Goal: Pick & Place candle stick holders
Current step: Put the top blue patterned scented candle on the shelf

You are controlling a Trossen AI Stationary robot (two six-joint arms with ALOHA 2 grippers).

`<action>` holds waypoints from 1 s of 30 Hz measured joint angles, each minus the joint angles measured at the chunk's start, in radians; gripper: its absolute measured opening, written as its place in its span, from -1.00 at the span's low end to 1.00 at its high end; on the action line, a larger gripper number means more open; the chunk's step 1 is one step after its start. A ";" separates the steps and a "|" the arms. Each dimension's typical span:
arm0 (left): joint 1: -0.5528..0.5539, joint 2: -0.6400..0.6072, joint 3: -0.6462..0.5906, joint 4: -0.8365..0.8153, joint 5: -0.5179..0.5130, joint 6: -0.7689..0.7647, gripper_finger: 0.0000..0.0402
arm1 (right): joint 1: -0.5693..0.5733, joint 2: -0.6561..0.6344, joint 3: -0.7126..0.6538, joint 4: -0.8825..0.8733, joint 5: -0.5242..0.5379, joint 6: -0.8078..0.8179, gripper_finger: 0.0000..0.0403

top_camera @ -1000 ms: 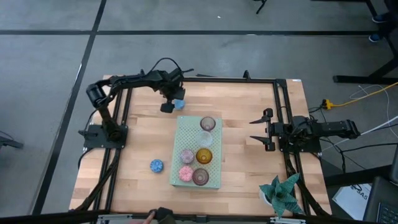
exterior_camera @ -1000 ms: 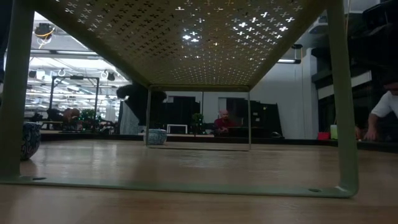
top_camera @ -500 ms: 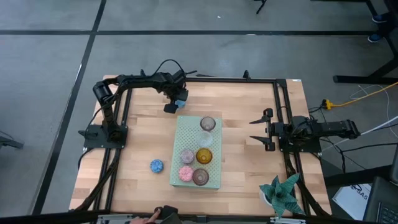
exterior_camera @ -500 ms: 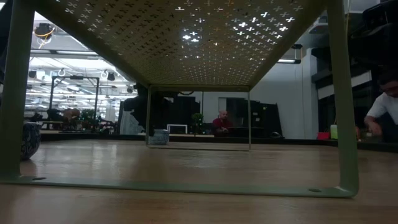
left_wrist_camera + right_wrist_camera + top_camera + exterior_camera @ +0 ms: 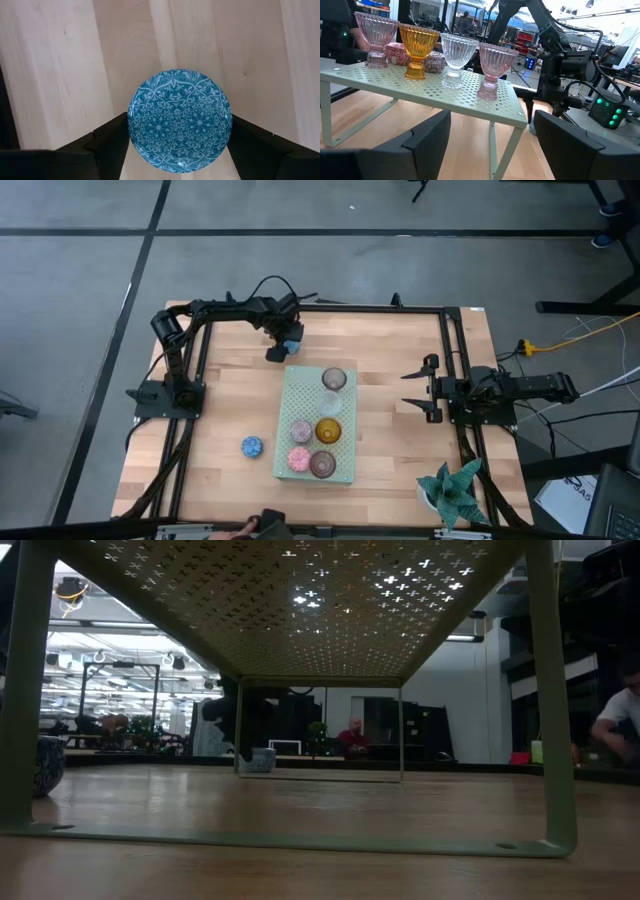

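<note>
**Left pincer closes on blue cup near the green board**

Since a second ago the left pincer [image 5: 283,345] has travelled a little toward the green board [image 5: 300,405], closing on its blue patterned candle stick holder [image 5: 180,120]; the right arm has not shifted. In the left wrist view the two dark fingers [image 5: 107,145] press against opposite sides of that blue cup, so the pincer is clenched on it as it stands on the pale wooden counter [image 5: 400,370]. From above, the cup sits just off the far left corner of the board.

On the board stand six more holders: a mauve one [image 5: 334,379] and a clear one [image 5: 331,402] toward the far end, an amber one [image 5: 328,430] with a pink one [image 5: 301,430] beside it, then another pink one [image 5: 298,457] and a brownish one [image 5: 322,465] at the near end. A second blue holder [image 5: 251,446] rests on the counter, left of the board and apart from it.

The right pincer [image 5: 420,389] waits at the counter's right edge, fingers spread and released, pointing at the board. A green plant in a white pot [image 5: 452,490] occupies the near right corner.
</note>
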 joint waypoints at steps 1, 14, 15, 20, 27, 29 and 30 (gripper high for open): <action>0.002 0.000 0.000 -0.001 -0.001 -0.010 0.41 | 0.000 0.000 0.000 0.000 0.000 0.000 0.43; 0.060 -0.191 0.000 -0.026 -0.028 -0.127 0.41 | 0.000 0.000 0.000 0.000 0.000 0.000 0.43; 0.061 -0.220 0.000 -0.039 -0.032 -0.127 0.41 | 0.000 0.000 0.000 0.000 0.000 0.000 0.43; 0.030 -0.371 0.000 -0.113 -0.055 -0.129 0.41 | 0.000 0.000 0.000 0.000 0.000 0.000 0.43; -0.123 -0.545 0.000 -0.210 -0.064 -0.229 0.41 | 0.000 0.000 0.000 0.000 0.000 0.000 0.43; -0.187 -0.572 0.000 -0.224 -0.064 -0.278 0.41 | 0.000 0.000 0.000 0.000 0.000 0.000 0.43; -0.220 -0.582 0.000 -0.228 -0.064 -0.306 0.41 | 0.000 0.000 0.000 0.000 0.000 0.000 0.43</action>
